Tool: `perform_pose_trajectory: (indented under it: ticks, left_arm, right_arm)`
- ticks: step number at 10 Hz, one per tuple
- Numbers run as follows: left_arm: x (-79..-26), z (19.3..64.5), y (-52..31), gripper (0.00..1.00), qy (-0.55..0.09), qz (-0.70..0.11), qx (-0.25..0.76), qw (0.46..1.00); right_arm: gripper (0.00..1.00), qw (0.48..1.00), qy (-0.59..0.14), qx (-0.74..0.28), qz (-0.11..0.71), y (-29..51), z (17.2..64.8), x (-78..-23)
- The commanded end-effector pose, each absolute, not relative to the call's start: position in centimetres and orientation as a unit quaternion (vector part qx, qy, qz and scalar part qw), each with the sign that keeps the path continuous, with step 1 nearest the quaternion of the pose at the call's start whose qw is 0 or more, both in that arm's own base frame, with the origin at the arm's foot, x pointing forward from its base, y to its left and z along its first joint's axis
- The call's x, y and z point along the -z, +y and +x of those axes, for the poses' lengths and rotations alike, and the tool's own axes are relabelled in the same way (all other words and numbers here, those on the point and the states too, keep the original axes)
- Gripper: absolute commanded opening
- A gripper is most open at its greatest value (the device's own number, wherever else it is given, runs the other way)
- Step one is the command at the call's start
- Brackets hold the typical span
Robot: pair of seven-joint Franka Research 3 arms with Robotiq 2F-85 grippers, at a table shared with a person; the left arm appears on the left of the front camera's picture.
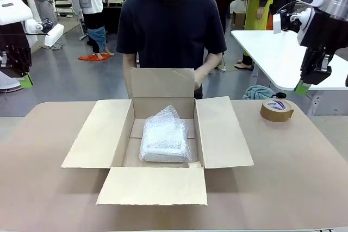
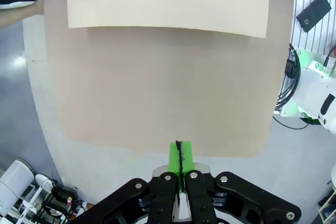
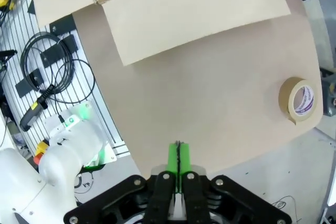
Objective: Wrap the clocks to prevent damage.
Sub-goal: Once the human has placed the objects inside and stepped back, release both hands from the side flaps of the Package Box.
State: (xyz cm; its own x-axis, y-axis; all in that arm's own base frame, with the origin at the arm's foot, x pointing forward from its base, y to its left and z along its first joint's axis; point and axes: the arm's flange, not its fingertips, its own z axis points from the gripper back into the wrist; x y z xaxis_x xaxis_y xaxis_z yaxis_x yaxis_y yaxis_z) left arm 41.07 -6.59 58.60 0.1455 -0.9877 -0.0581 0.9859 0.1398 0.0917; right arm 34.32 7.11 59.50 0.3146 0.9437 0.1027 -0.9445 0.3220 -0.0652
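Front: box (image 1: 223, 131) open mid-table between raised left gripper (image 1: 24, 81) and right gripper (image 1: 302, 86), bubble-wrapped bundle (image 1: 165, 137) inside, person (image 1: 171, 25) behind, tape (image 1: 276, 110) below right gripper | Left wrist: left gripper (image 2: 179, 153) closed, nothing held; left flap (image 2: 168, 1) ahead across table (image 2: 157, 93) | Right wrist: right gripper (image 3: 178, 155) closed, nothing held; right flap (image 3: 194, 11) ahead, tape (image 3: 297, 99) ahead-right, its print too small to read

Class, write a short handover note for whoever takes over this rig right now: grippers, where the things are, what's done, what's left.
Left gripper: fingers shut, empty, raised at the left side of the table.
Right gripper: fingers shut, empty, raised at the right side.
Bubble-wrapped bundle lies inside the open cardboard box; its contents cannot be seen.
Tape roll sits on the table, right of the box.
Done: one bundle wrapped and boxed.
To do: probably closing the flaps and taping.
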Motion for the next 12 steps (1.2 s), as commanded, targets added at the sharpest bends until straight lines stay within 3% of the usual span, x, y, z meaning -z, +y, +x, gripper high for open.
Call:
perform_pose_trajectory:
  ticks: [1, 3, 12]
  left_arm:
    - [-58.6, 40.8, -6.6, 0.0, -0.014, 0.053, 0.658, 0.751]
    - [-58.2, 40.6, -7.2, 0.0, -0.017, 0.053, 0.661, 0.748]
    - [-58.4, 41.0, -7.1, 0.0, -0.007, 0.053, 0.657, 0.752]
  right_arm:
    - [0.01, 0.781, -0.053, -0.622, -0.007, 6.3, 33.9, -59.1]
    - [0.01, 0.742, -0.048, -0.669, -0.006, 5.4, 33.9, -58.7]
    - [0.01, 0.752, -0.051, -0.657, -0.004, 6.2, 34.3, -58.9]
